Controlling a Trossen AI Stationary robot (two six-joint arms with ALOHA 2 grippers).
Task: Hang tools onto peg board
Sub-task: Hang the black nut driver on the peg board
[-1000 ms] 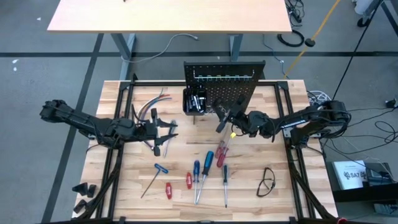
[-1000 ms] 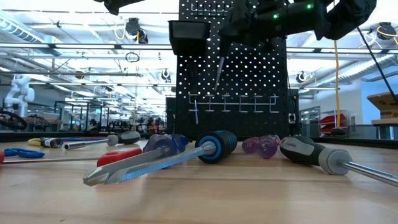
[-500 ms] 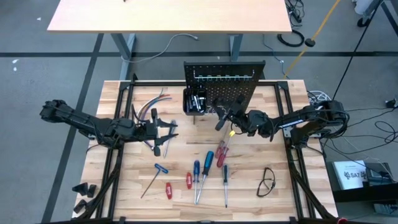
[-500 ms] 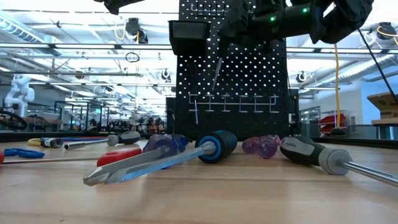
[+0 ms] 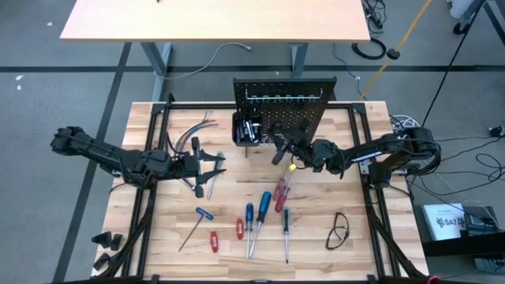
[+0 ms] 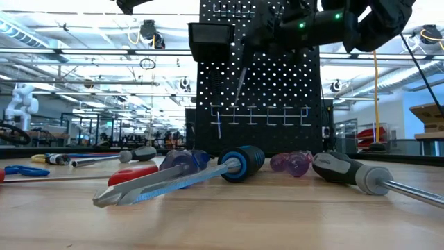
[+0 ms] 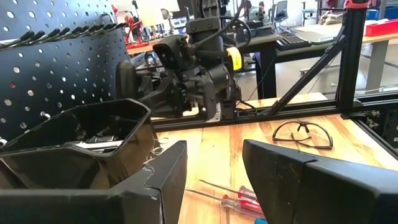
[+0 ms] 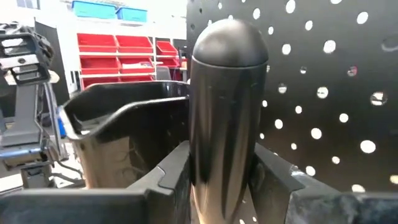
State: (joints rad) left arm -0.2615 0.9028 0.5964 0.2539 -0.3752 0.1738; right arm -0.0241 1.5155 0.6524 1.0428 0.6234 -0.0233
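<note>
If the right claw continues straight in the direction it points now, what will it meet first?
Most likely the small black bin on the peg board. The right claw, shut on a black-handled screwdriver, points toward the bin with the board just beside it. Depth is unclear, so which comes first is uncertain.

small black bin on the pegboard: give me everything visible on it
The black bin is a small open-topped box, plastic by its look, with a thick rolled rim and walls tapering downward. It hangs on the front of the upright peg board, toward the board's left side in the high view, well above the tabletop. Small items lie inside; what they are cannot be told. The right gripper holds a black-handled screwdriver close beside the bin without touching it. The left gripper is open, facing the bin.
</note>
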